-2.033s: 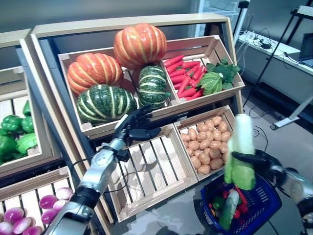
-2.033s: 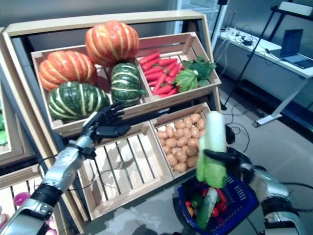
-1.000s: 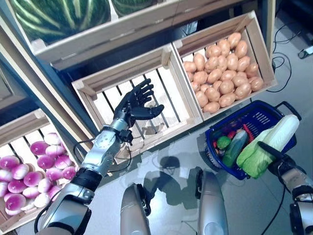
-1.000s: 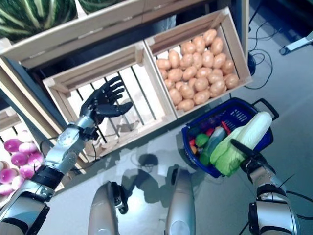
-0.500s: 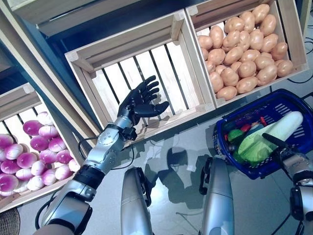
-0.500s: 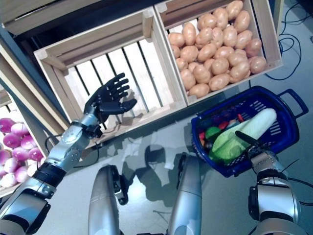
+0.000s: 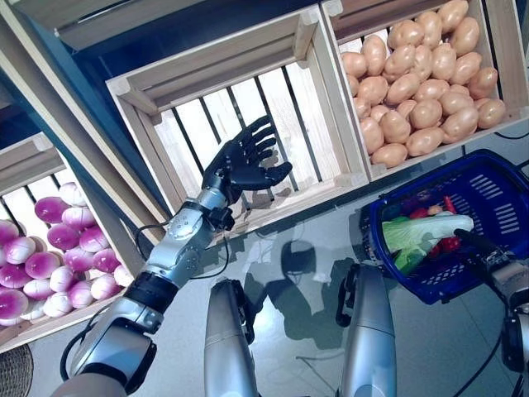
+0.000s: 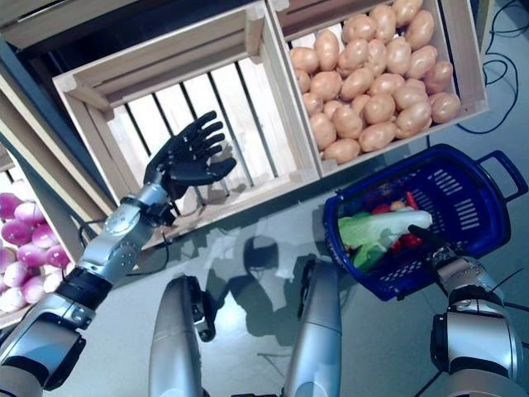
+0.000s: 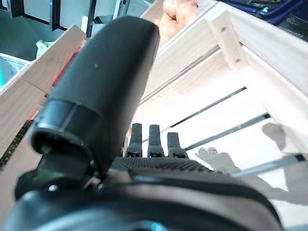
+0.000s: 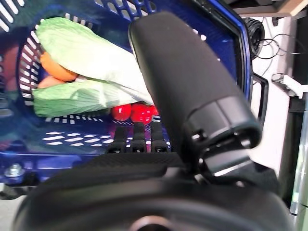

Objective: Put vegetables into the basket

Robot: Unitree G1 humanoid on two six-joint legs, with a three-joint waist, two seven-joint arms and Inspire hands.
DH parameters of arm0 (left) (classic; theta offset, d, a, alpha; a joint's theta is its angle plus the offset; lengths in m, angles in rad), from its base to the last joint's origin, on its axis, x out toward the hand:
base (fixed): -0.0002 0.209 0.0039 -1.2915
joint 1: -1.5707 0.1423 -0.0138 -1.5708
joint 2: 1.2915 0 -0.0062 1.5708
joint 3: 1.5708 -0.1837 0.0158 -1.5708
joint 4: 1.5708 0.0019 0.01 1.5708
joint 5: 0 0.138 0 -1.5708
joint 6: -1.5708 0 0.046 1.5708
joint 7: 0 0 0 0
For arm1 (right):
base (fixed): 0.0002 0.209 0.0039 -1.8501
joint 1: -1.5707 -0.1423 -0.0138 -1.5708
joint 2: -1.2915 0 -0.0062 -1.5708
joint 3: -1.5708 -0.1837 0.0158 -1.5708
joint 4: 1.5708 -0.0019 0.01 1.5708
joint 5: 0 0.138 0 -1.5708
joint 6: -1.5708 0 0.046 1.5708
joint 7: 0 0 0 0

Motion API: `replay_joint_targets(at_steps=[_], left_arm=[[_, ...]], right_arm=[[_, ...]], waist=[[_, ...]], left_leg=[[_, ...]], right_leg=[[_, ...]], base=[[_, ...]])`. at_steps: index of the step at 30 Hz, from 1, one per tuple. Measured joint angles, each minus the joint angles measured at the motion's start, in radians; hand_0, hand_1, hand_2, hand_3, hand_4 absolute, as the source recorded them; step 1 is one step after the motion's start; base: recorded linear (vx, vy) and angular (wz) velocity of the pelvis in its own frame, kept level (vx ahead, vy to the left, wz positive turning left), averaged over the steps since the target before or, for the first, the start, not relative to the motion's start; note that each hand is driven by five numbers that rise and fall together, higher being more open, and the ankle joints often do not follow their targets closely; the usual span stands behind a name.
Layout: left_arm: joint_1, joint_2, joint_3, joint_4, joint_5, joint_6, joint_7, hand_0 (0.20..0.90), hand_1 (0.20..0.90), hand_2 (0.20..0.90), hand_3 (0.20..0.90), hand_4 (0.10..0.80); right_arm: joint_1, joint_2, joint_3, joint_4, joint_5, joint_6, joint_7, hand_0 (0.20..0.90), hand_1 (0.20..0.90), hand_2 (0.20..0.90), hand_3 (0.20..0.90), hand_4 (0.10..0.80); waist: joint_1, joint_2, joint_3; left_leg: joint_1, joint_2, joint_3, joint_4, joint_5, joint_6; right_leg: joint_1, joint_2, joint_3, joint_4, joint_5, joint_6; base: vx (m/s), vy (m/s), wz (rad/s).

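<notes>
The blue plastic basket (image 7: 488,198) stands on the floor at the lower right, below the crate of potatoes. A pale green and white cabbage (image 7: 421,231) lies in it on top of red, orange and green vegetables; it also shows in the right wrist view (image 10: 86,57). My right hand (image 7: 483,248) is at the basket's near rim, its fingers (image 10: 137,137) straight and holding nothing. My left hand (image 7: 240,165) is raised open with fingers spread in front of the slatted wooden crate (image 7: 140,99), holding nothing.
The wooden stand fills the upper half of the eye views. A crate of potatoes (image 7: 413,74) sits right above the basket. A crate of purple-white round vegetables (image 7: 50,256) is at the lower left. Grey floor lies before the stand.
My right hand has let go of the cabbage, which now lies lower and flatter in the basket. The left hand has stayed raised before the slatted crate. The camera has tilted down a lot.
</notes>
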Motion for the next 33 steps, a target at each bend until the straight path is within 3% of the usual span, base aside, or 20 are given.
replay_joint_targets(at_steps=[5,10,14,19,23,25,28,33], left_arm=[[-0.002,0.0,-0.002,0.001,0.0,-0.001,-0.004,0.9,0.9,0.9,0.9,0.8],[-0.001,-0.008,-0.002,0.005,0.003,-0.002,0.002,0.9,0.9,0.9,0.9,0.8],[0.01,-0.052,-0.002,0.024,0.035,-0.005,0.008,0.9,0.9,0.9,0.9,0.8],[0.196,-0.164,0.013,0.052,0.108,-0.023,0.003,0.9,0.9,0.9,0.9,0.8],[0.35,-0.194,-0.005,0.058,0.203,-0.035,-0.021,0.9,0.9,0.9,0.9,0.8],[0.422,-0.196,-0.005,0.059,0.243,-0.063,-0.029,0.9,0.9,0.9,0.9,0.8],[0.469,-0.199,0.003,0.062,0.26,-0.111,-0.039,0.9,0.9,0.9,0.9,0.8],[0.557,-0.232,0.012,0.095,0.354,-0.257,0.026,0.9,0.9,0.9,0.9,0.8]], right_arm=[[0.012,0.001,-0.005,0.013,-0.004,-0.008,0.0,0.9,0.9,0.9,0.9,0.8],[0.029,0.091,0.004,-0.082,-0.137,-0.142,-0.079,0.9,0.9,0.9,0.9,0.8],[0.083,0.199,0.016,-0.174,-0.157,-0.247,-0.127,0.9,0.9,0.9,0.9,0.8],[0.304,0.393,0.104,-0.354,-0.16,-0.345,-0.175,0.9,0.9,0.9,0.9,0.8],[0.46,0.497,0.136,-0.458,-0.201,-0.372,-0.262,0.9,0.9,0.9,0.9,0.8],[0.532,0.531,0.166,-0.523,-0.205,-0.388,-0.309,0.9,0.9,0.9,0.9,0.8],[0.579,0.562,0.197,-0.59,-0.246,-0.397,-0.357,0.9,0.9,0.9,0.9,0.8],[0.663,0.607,0.269,-0.742,-0.326,-0.425,-0.386,0.9,0.9,0.9,0.9,0.8]], waist=[[-0.001,-0.01,-0.011],[0.0,-0.037,-0.034],[0.006,-0.046,-0.08],[0.018,-0.052,-0.219],[0.023,-0.032,-0.297],[0.022,-0.024,-0.318],[0.022,-0.025,-0.326],[0.019,-0.032,-0.39]], left_leg=[[0.109,0.001,0.033,-0.13,0.03,0.013],[0.256,0.007,0.09,-0.324,0.094,0.016],[0.365,0.017,0.119,-0.461,0.136,0.013],[0.576,0.02,0.172,-0.727,0.214,-0.003],[0.744,0.004,0.209,-0.964,0.298,-0.012],[0.831,-0.014,0.226,-1.107,0.361,-0.012],[0.892,-0.026,0.246,-1.205,0.4,-0.011],[0.978,-0.049,0.273,-1.318,0.437,-0.006]], right_leg=[[0.111,0.008,-0.026,-0.123,0.023,0.008],[0.247,0.034,-0.044,-0.322,0.097,0.019],[0.36,0.064,-0.069,-0.467,0.141,0.02],[0.552,0.115,-0.095,-0.705,0.197,0.027],[0.709,0.154,-0.096,-0.924,0.268,0.04],[0.789,0.168,-0.096,-1.062,0.326,0.049],[0.845,0.177,-0.095,-1.165,0.373,0.054],[0.937,0.181,-0.094,-1.311,0.433,0.069]], base=[[0.014,0.026,0.01],[0.071,0.005,-0.11],[0.12,-0.043,-0.09],[0.234,-0.035,-0.06],[0.201,0.045,-0.05],[0.123,0.056,-0.01],[0.095,0.061,-0.07],[0.064,0.025,-0.07]])
